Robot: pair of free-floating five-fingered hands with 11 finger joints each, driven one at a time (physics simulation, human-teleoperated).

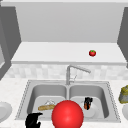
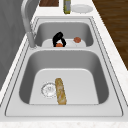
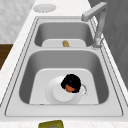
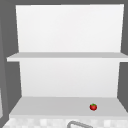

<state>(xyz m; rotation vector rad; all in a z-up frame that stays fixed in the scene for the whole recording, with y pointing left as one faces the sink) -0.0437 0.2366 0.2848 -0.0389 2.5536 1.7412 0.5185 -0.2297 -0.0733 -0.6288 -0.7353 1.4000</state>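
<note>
Nearest, a red ball [image 1: 67,114] and the idle left robot hand [image 1: 33,120], fingers curled on nothing, sit at the sink's front rim [image 1: 22,117]. In the right basin, the right robot hand [image 1: 87,102] curls around a small orange piece [image 3: 69,87] above a white plate [image 3: 57,96]; a loose grip could drop it. Farthest, a tomato [image 1: 92,53] rests on the shelf [image 1: 50,53].

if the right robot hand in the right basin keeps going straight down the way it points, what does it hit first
Most likely the white plate under it. The right robot hand points down with its fingers curled round a small orange thing, which looks right at the plate, though contact is unclear.
</note>
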